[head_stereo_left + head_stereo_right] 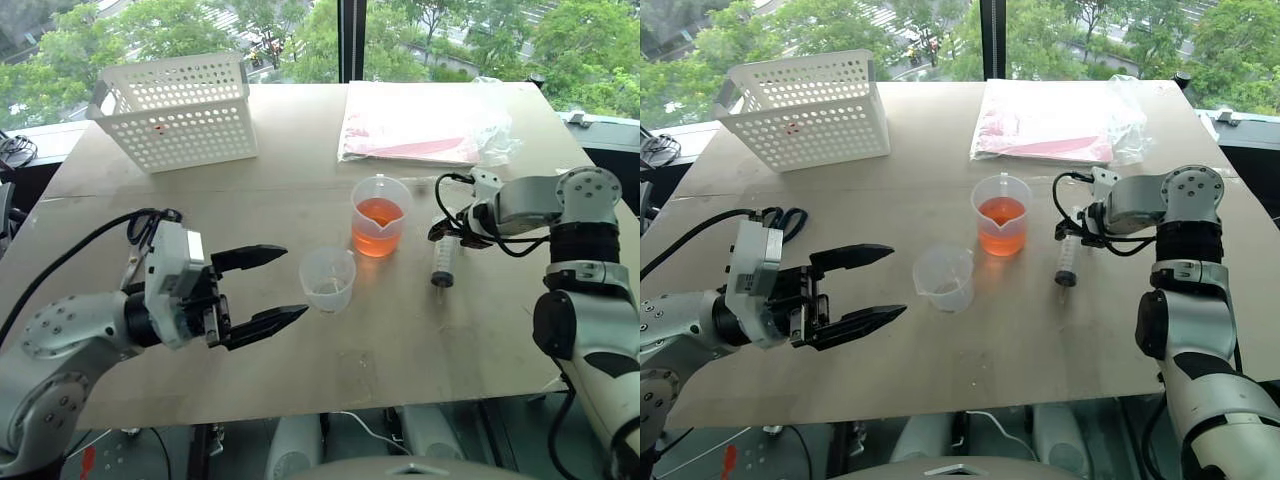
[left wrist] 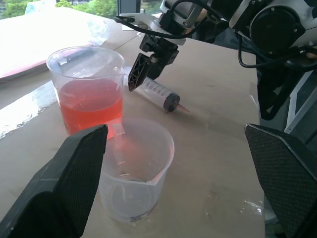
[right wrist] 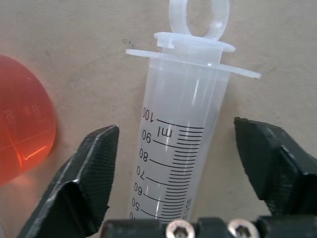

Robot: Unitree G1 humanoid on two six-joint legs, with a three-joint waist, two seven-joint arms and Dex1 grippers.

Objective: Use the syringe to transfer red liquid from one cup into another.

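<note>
Reaching for the syringe

Head view: right gripper (image 1: 447, 232) over syringe (image 1: 443, 260), lying beside the beaker (image 1: 380, 215); left gripper (image 1: 262, 292) wide open, empty, near small cup (image 1: 327, 279). Wrist view: jaws straddle the barrel, not touching; next they must pinch.

A white perforated basket (image 1: 180, 108) is placed at the far left of the table (image 1: 300, 190), upright and open at the top. At the far right of the tabletop a clear plastic bag (image 1: 425, 125) is laid flat, with pink-red sheet material seen inside it. The two are set well apart. Beyond the far table edge, green trees (image 1: 420, 30) are seen through a window.
</note>
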